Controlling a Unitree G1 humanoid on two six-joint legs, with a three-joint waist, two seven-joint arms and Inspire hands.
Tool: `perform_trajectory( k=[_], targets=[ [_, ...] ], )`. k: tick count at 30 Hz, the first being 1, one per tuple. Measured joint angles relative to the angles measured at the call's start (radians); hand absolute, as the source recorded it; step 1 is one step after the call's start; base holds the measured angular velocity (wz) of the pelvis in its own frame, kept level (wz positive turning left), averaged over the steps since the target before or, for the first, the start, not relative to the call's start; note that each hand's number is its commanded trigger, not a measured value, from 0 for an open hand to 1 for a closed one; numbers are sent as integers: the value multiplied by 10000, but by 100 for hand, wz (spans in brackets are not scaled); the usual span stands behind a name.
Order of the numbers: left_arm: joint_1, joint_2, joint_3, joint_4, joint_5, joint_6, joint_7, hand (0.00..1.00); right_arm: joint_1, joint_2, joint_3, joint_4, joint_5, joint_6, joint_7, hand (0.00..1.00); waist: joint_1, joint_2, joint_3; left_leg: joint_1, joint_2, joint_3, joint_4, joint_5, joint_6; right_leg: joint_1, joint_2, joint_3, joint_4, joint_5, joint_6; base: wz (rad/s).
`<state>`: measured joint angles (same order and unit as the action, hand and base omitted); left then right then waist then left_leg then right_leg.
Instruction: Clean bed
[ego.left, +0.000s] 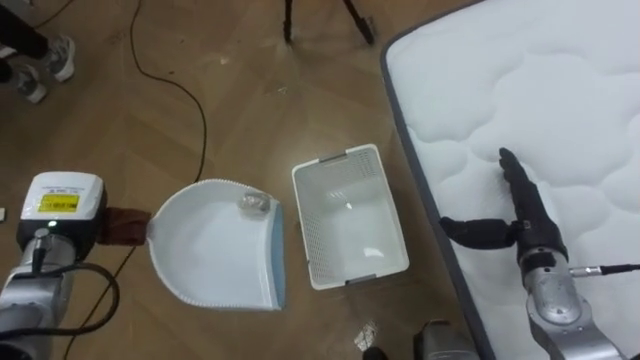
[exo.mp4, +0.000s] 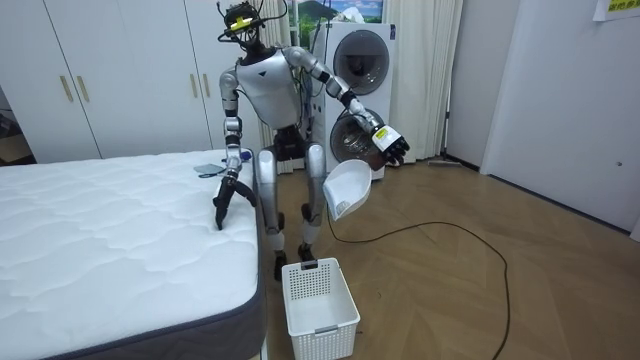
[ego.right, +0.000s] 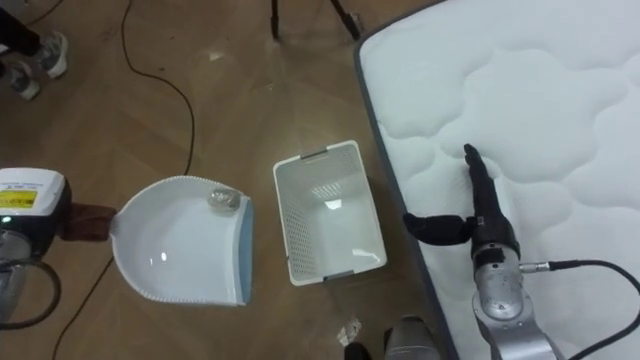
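dustpan (ego.left: 215, 250) handle, 9 o'clock side, hidden in left hand (exo.mp4: 392, 145); lump (ego.left: 254, 203) in pan too small to identify; mattress (ego.left: 560, 90) cut off 3 o'clock.

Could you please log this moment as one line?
stance: beside bed | left hand: holds dustpan with scrap, above floor beside basket | right hand: open, fingers on bed

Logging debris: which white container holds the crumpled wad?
The dustpan, with the wad near its blue lip, left of the mesh basket.
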<state>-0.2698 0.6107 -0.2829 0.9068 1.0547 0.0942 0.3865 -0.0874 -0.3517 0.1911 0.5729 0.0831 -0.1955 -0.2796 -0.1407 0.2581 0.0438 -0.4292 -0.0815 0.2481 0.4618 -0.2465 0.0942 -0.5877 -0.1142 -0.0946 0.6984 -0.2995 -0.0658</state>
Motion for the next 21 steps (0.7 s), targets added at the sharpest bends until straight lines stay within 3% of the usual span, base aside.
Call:
perform_trajectory(
  k=[5,13,21],
  targets=[
    [0,0,1,299,-11,173,13,100,12,3,-176,-37,-80,-29,3,0,-30,201,-4,22,0,20,-37,6,2,1,-9,-1,12,-5,-2,0],
    [-37,1,2,265,-10,244,228,100,89,46,-167,-113,-111,-129,83,0,-249,201,-7,-85,-9,35,-4,8,3,-133,-20,-4,8,-10,-11,0],
    [-711,104,1,155,74,258,387,100,101,42,-169,-229,-149,-137,161,0,-263,204,-3,-102,-21,182,14,8,4,-240,-33,116,99,-34,7,-3]
  ],
)
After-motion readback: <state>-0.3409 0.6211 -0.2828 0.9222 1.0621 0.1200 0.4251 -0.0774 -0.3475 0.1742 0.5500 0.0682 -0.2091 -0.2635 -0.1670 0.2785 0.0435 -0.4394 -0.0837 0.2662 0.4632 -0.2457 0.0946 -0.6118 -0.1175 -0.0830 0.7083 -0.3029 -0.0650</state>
